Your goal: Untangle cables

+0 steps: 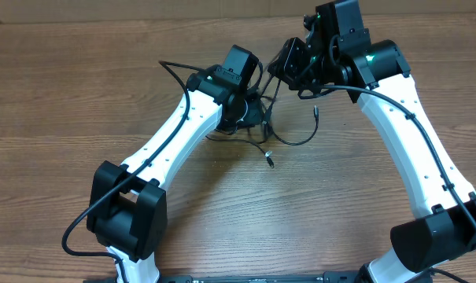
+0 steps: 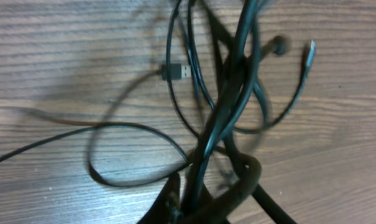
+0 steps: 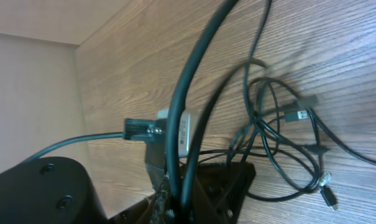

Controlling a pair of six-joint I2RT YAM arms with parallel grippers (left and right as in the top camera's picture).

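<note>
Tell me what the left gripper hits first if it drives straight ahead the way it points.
The cables: their strands bunch right at the left gripper. Just past them lies the wooden table. How much gap separates the two is hard to judge from this view.

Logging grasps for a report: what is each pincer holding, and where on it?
The left pincer pinches several strands of the cables mid-length; the right pincer pinches two strands, also mid-length.

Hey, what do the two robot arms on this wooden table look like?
The white-and-black left arm and right arm share one build: smooth white tubular links between boxy black joint housings, a thin black wire running along each, and small green lights glowing near the wrists.
</note>
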